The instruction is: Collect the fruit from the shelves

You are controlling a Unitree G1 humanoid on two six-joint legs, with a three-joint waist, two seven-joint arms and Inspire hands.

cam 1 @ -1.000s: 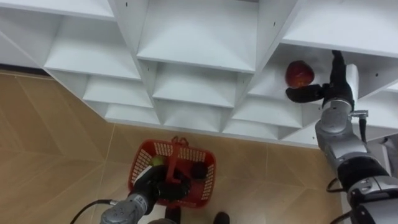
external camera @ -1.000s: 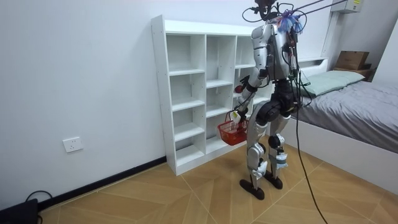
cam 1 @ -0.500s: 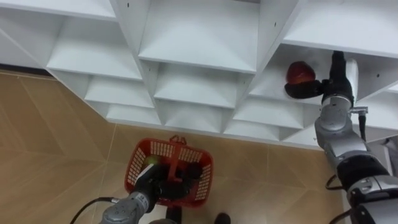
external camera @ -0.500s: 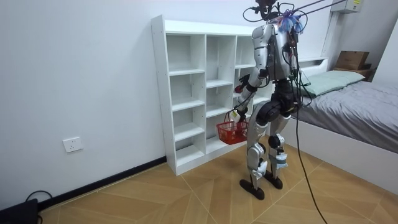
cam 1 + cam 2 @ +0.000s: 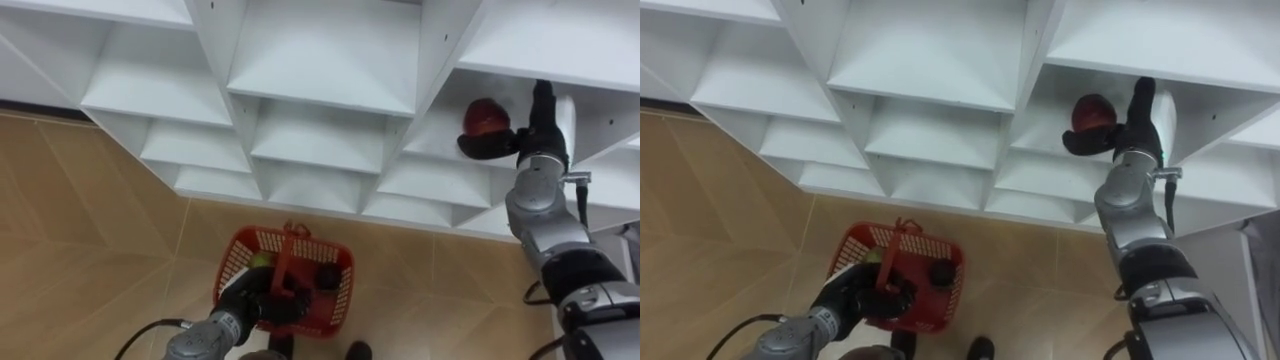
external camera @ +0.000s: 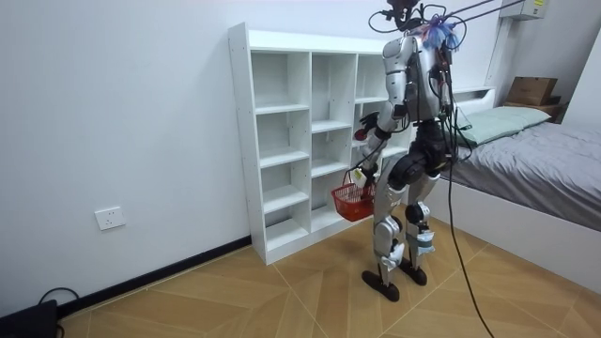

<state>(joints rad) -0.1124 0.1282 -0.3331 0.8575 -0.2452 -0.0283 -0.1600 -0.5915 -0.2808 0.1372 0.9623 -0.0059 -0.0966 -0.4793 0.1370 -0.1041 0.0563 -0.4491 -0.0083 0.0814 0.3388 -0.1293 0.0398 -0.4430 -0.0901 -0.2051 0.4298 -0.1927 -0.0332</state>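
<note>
A red apple (image 5: 484,116) lies in an upper right cell of the white closet (image 5: 320,60). My right hand (image 5: 535,140) is up against it, with its thumb stretched under the apple and its fingers straight up beside it. Low in the view hangs a red basket (image 5: 255,240), and my left hand (image 5: 248,300) is shut on its handle. In the basket lie a yellow-green fruit (image 5: 260,261) and a dark one (image 5: 327,277). In the room view I stand facing the closet (image 6: 282,141), with the basket (image 6: 354,199) at thigh height.
The other closet cells in view hold nothing. Wooden floor (image 5: 90,220) runs below the shelves. A bed (image 6: 535,160) stands close behind me at the room view's right. A wall socket (image 6: 110,218) sits at that view's left.
The basket has swung a little to the right under my left hand. My right hand stays at the apple in the shelf cell.
</note>
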